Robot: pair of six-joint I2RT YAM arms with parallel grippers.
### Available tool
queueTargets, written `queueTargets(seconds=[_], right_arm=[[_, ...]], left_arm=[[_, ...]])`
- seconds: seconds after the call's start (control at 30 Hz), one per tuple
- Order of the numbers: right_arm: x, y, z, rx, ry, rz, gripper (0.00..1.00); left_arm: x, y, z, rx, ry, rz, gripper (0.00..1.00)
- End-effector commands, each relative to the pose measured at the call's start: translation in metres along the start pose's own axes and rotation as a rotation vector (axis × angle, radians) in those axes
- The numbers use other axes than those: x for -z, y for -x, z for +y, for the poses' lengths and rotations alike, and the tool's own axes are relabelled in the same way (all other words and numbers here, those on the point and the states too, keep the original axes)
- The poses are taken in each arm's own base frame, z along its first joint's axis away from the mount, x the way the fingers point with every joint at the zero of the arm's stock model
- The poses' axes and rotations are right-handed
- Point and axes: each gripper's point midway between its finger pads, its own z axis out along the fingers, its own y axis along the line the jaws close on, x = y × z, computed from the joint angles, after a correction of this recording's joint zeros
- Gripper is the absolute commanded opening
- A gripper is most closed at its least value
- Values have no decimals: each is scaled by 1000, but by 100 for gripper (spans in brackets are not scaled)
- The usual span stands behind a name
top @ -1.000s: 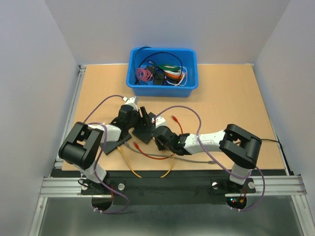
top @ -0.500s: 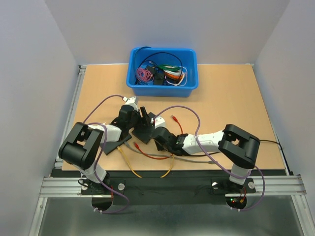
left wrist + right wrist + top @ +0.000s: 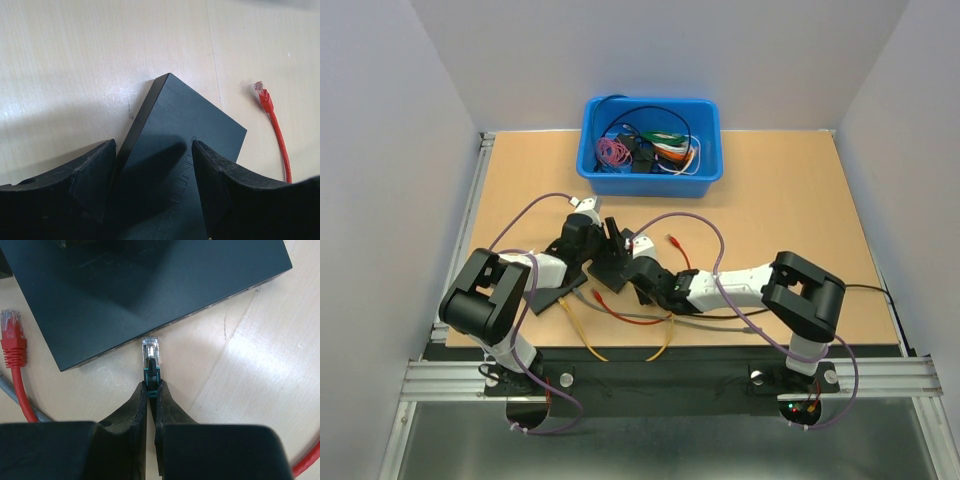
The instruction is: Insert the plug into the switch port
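**Plug tip at the switch's edge**

The left fingers [image 3: 90, 185] are open over the black switch [image 3: 185, 130], one on each side. From above, the left fingers show in part. A red cable [image 3: 264, 100] lies on the counter [image 3: 75, 60] right of the switch, apart from it. Only the right wrist view shows the plug [image 3: 151, 352]. Its clear tip sits at the switch's near edge; whether it has entered a port cannot be told. The right fingers [image 3: 132, 415] pinch its dark boot. The overhead view alone shows a blue bin [image 3: 650, 185] of cables farther back.
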Motion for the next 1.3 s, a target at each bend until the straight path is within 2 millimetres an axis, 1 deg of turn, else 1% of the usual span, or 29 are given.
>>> queueTargets(seconds=[0.0, 0.2, 0.33, 0.37, 0.63, 0.73, 0.77, 1.0, 1.13, 1.27], right_arm=[[0, 19, 16, -20, 30, -34, 0], [-2, 23, 24, -25, 47, -36, 0], [-2, 25, 30, -23, 54, -42, 0], [-2, 26, 29, -20, 45, -47, 0], [-1, 42, 31, -9, 20, -95, 1], [1, 52, 28, -11, -6, -125, 0], [1, 49, 21, 8, -39, -114, 0], [7, 63, 14, 26, -81, -148, 1], [6, 65, 16, 35, -80, -148, 0], [1, 56, 22, 48, -50, -117, 0]], left_arm=[[0, -6, -4, -20, -3, 30, 73], [-1, -8, -6, -25, -1, 33, 73], [-5, -13, -6, -31, 2, 47, 73], [-6, -14, -6, -34, 4, 51, 73], [-7, -16, -6, -37, 8, 55, 73], [-7, -16, -6, -39, 9, 54, 73], [-7, -15, -6, -39, 10, 53, 73], [-7, -17, -5, -43, 11, 57, 72], [-7, -17, -7, -43, 8, 57, 72], [-7, -17, -8, -48, 6, 58, 72]])
